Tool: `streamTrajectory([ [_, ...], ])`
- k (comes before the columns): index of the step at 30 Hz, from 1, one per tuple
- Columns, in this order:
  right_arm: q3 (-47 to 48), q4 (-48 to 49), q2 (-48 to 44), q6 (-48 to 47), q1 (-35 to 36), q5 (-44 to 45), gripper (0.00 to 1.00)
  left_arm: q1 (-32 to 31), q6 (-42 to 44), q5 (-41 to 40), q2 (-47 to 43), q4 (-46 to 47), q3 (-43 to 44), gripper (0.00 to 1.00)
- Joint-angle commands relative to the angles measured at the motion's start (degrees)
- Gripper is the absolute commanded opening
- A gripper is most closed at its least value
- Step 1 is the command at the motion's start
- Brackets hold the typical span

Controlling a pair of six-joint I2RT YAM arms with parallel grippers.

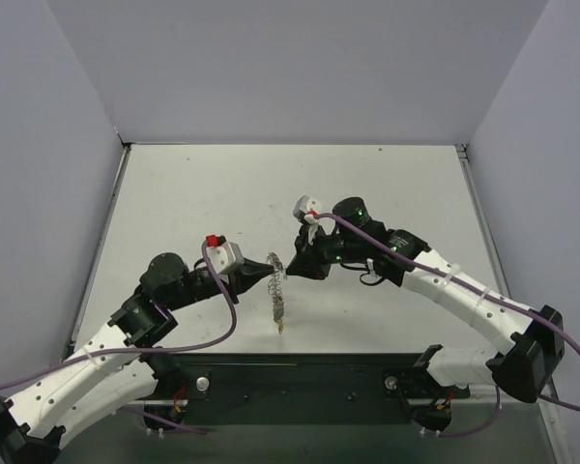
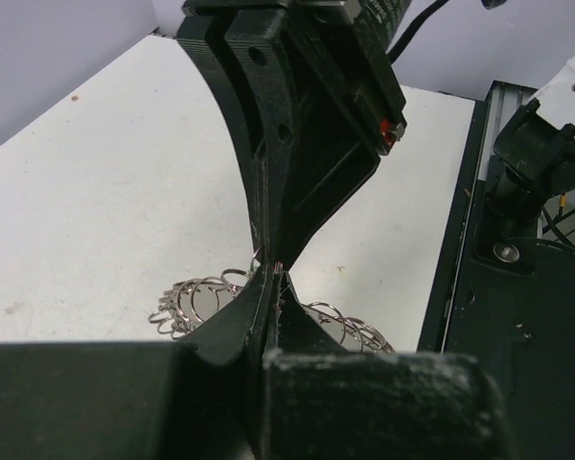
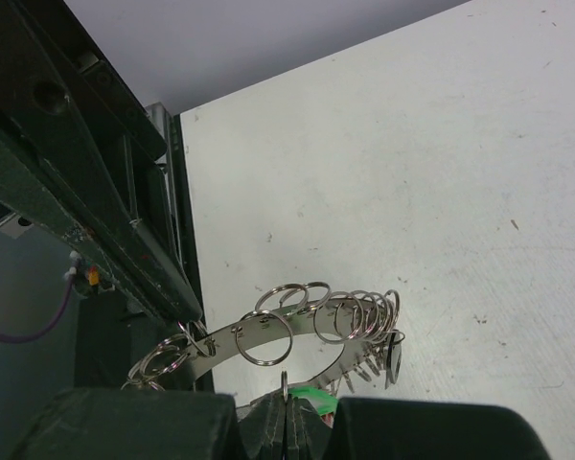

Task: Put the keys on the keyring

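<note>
Step in hand: threading a key onto the keyring (image 3: 268, 331). The left gripper (image 2: 273, 292) has its fingers pinched narrow on the keyring's band, which fans out to either side of the tips, clear of the table (image 1: 387, 193). The right gripper (image 3: 286, 422) meets it tip to tip, fingers closed. The green key (image 3: 313, 398) shows at their tips and appears pinched there, just below the band's small split rings. The exact contact is hidden. Judgement: key on the ring, not yet let go. The next move calls for the right gripper to open and let go of the key, with the left holding steady.
</note>
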Motion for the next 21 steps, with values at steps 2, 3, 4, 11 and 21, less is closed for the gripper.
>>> streamTrajectory([
  [2, -3.1, 5.3, -3.4, 1.3, -2.4, -0.6, 0.0, -0.2, -6.0, -5.8, -0.3, 11.2, -2.8, 0.0],
  [3, -3.3, 5.5, -3.2, 1.5, -2.9, -0.3, 0.0, -0.2, -6.5, -6.1, -0.2, 13.2, -3.5, 0.0],
  [4, -3.5, 5.6, -2.7, 2.1, -3.3, 0.2, 0.0, -0.2, -7.0, -6.7, -0.1, 13.9, -4.0, 0.0],
  [11, -2.5, 3.2, 1.7, 2.1, -4.6, 4.3, 0.29, -0.2, -8.4, -7.7, 2.6, 15.9, -5.5, 0.0],
  [21, -7.5, 13.8, -9.4, 1.4, -5.1, -8.0, 0.69, -0.2, -8.8, -4.1, 1.4, 19.1, -5.7, 0.0],
])
